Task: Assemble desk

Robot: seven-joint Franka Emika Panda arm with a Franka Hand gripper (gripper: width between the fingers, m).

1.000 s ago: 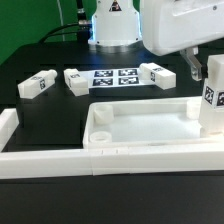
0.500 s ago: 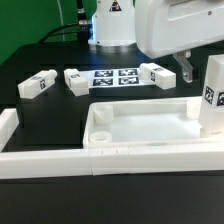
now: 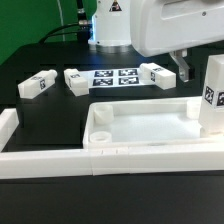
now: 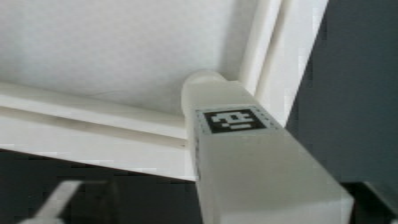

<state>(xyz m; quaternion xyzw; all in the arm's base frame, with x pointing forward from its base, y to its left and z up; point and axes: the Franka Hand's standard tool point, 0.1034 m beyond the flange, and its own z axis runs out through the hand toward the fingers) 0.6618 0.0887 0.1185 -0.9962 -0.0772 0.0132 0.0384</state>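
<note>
**Tool over the desk top's 3 o'clock end, grip open**

The tool shows in the exterior view only as one pale grey finger under the white arm, around 2 o'clock in the frame. It is open and not gripping anything. The finger hangs just to the 9 o'clock side of the upright leg, with a narrow gap visible between the two.

That leg stands on end at the 3 o'clock end of the desk top, its tag facing the camera. In the wrist view the same leg fills the foreground. Its tagged end reaches the corner where two raised rims of the desk top meet. The join itself is hidden.

The desk top lies flat on the black worktop, centre frame, with a round socket open at its near 8 o'clock corner.

Three more legs lie flat behind it. The outer leg is at 9 o'clock and the middle leg is toward 10 o'clock. The inner leg lies near 1 o'clock, close to the pale grey finger. The marker board lies between the middle and inner legs.

A long front rail runs along 6 o'clock, just beside the desk top's near rim. A side rail sits at the 8 o'clock edge.
</note>
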